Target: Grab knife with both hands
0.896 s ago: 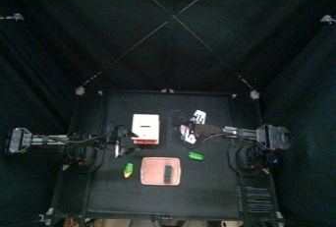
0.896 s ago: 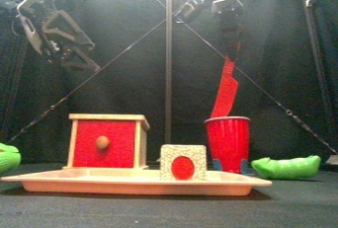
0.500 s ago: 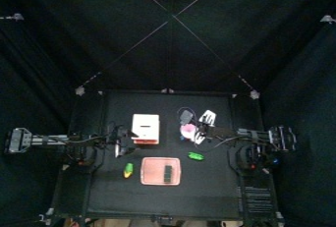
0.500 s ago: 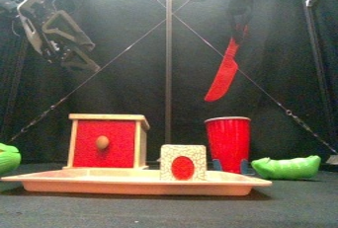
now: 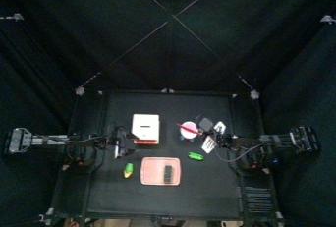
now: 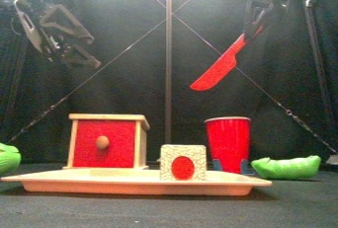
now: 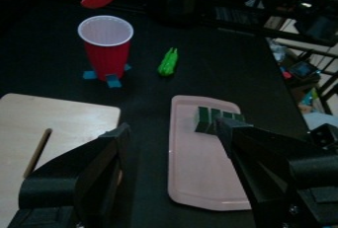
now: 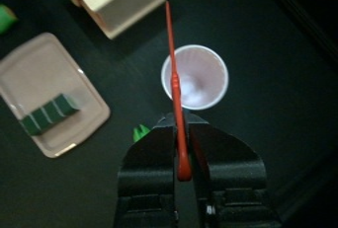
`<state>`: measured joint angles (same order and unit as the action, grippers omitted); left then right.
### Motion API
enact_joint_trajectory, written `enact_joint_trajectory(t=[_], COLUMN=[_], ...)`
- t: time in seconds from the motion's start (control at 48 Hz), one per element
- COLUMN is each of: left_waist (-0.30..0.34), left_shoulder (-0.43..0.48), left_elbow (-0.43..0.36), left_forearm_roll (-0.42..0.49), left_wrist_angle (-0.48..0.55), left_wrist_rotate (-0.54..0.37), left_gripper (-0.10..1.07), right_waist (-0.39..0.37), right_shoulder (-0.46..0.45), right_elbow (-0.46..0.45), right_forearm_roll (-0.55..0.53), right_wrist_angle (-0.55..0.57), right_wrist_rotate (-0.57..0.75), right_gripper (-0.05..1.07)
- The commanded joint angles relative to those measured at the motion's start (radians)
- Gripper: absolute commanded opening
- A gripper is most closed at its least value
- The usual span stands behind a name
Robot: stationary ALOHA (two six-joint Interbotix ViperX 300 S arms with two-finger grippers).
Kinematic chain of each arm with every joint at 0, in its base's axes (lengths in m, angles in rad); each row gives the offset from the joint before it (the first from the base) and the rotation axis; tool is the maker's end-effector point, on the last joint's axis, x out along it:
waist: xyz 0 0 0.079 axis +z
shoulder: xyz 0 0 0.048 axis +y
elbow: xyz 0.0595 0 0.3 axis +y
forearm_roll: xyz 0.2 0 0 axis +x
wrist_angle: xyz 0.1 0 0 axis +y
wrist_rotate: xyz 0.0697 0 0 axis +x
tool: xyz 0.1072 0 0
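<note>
- Altogether, by count: one knife [image 6: 218,64], two grippers, one red cup [image 6: 227,141], one wooden box [image 6: 109,141] with a red front, one salmon-pink tray [image 6: 79,181], one small block [image 6: 184,162], two green pieces [image 6: 287,166] [image 6: 7,158].
- Right gripper [image 8: 181,143]: clamped on the knife's handle end, with the red blade [image 8: 172,59] reaching out past the fingertips.
- Knife: up in the air, tilted, high above the red cup and slanting across over it in the front view; lower end apart from the rim.
- Left gripper [image 7: 179,133]: jaws spread wide, holding nothing, raised well to the far side of the wooden box from the red cup and well apart from the knife.
- Changed since the earlier frames: knife tip stood in the red cup, and now sits lifted clear of it and swung to a slant; right gripper shifted outward, away from the cup; left gripper unchanged.
- Red cup [image 8: 196,76]: upright, pale inside turned up to the right wrist camera.
- Tray [image 7: 211,173]: lying in front of the red cup, with the small block [image 7: 218,123] resting on it near one end.
- Green pieces: on the table, one in front of the red cup, one in front of the wooden box, both outside the tray.
</note>
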<state>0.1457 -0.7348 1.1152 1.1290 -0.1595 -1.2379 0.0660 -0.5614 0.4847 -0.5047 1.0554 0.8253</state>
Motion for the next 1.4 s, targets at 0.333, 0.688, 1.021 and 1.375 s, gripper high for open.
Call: enact_joint_trajectory(t=[0.333,0.688,1.021,1.375], left_waist=[-0.006,-0.078,-0.252,-0.218], left_shoulder=[0.072,0.176,0.163,0.195], left_elbow=[-0.064,-0.172,-0.314,-0.561], left_forearm_roll=[-0.138,-0.241,-0.456,-0.992], left_wrist_angle=[-0.063,0.1,0.597,1.086], left_wrist_rotate=[0.002,-0.005,0.041,0.592], left_gripper=[1.0,1.0,1.0,1.0], right_waist=[-0.058,-0.12,-0.173,-0.21], right_shoulder=[-0.201,-0.192,-0.127,-0.117], right_elbow=[0.37,0.449,0.5,0.528], right_forearm_roll=[-0.023,-0.071,-0.078,-0.075], right_wrist_angle=[-0.675,-0.9,-1.118,-1.175], right_wrist_rotate=[0.051,0.055,0.057,0.049], right_gripper=[0.33,0.33,0.33,0.33])
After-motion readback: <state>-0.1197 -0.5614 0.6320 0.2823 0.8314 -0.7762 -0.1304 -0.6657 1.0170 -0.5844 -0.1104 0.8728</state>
